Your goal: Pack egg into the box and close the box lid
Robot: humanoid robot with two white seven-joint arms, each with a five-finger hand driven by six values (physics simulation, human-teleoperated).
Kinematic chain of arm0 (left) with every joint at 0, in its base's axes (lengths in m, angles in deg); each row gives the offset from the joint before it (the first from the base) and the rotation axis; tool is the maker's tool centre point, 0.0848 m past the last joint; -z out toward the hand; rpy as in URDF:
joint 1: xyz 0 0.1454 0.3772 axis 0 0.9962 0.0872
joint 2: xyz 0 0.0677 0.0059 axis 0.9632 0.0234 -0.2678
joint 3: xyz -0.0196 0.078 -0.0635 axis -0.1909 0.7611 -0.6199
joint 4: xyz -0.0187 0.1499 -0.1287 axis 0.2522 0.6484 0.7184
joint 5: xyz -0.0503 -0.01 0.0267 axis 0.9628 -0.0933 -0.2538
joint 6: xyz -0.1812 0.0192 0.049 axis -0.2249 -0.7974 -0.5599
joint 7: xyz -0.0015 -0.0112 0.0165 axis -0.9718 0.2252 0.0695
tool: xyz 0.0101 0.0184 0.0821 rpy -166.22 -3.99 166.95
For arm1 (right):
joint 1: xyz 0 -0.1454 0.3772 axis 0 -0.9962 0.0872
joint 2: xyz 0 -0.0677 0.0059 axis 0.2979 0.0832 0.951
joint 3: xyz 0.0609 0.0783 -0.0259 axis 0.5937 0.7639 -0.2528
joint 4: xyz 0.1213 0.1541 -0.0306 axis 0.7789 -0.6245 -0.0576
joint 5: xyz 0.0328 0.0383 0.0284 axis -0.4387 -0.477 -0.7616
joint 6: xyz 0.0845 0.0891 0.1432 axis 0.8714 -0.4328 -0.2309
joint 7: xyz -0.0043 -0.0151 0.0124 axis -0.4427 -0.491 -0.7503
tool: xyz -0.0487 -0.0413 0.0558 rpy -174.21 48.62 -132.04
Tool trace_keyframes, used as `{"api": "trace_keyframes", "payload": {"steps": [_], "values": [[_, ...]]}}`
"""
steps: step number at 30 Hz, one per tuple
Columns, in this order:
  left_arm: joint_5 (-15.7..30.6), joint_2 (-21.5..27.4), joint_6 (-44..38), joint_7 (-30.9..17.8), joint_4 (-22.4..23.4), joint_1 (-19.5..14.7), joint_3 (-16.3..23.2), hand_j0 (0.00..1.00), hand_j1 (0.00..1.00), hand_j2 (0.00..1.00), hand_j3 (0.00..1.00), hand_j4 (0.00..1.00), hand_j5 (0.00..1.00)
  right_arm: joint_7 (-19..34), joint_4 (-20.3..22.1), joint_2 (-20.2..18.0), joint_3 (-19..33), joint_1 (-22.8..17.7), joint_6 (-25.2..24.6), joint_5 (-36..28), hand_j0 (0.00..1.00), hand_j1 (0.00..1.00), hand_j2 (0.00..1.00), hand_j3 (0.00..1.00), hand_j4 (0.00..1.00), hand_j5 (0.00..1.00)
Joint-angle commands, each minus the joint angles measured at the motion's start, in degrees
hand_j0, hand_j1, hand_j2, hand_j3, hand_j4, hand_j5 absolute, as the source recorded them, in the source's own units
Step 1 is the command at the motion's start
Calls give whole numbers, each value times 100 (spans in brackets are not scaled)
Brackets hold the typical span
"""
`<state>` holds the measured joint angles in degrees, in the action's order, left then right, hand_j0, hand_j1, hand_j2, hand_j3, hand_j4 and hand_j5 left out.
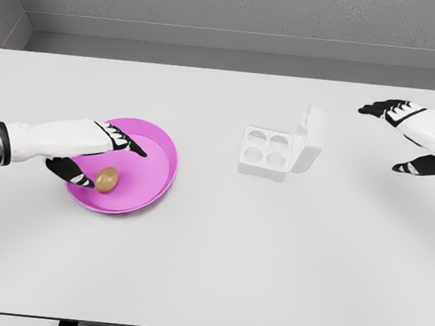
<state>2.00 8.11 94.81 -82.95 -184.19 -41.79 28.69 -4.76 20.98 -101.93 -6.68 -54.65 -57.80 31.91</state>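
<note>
A brown egg lies in a pink plate at the table's left. My left hand hovers over the plate with fingers spread, thumb just left of the egg and fingers reaching past it above; it holds nothing. A white egg box with several round wells, all bare, stands at centre right, its lid raised upright on the box's right side. My right hand hangs open at the far right, well apart from the box.
The white table runs wide toward the front edge. A grey wall rises behind the table's far edge.
</note>
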Motion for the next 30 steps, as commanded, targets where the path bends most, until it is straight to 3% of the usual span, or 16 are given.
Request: {"api": "trace_keyframes", "payload": {"steps": [1, 13, 19, 30], "values": [[-118, -128, -16, 2, 100, 0, 77, 87, 87, 87, 87, 87, 87, 84, -55, 82, -79, 0, -91, -14, 100, 100, 100, 100, 100, 100], [-382, -119, -16, 2, 461, 18, 191, 85, 85, 85, 85, 85, 85, 251, -363, 170, -185, 220, -100, 4, 100, 100, 100, 100, 100, 100], [-479, -128, -16, 2, 496, 35, 191, 85, 85, 85, 85, 85, 85, 515, -442, 310, -194, 290, -267, 48, 100, 100, 100, 100, 100, 100], [-593, -145, -16, 2, 548, 61, 270, 82, 82, 82, 82, 82, 82, 515, -450, 319, -229, 316, -258, 39, 100, 100, 100, 100, 100, 100]]}}
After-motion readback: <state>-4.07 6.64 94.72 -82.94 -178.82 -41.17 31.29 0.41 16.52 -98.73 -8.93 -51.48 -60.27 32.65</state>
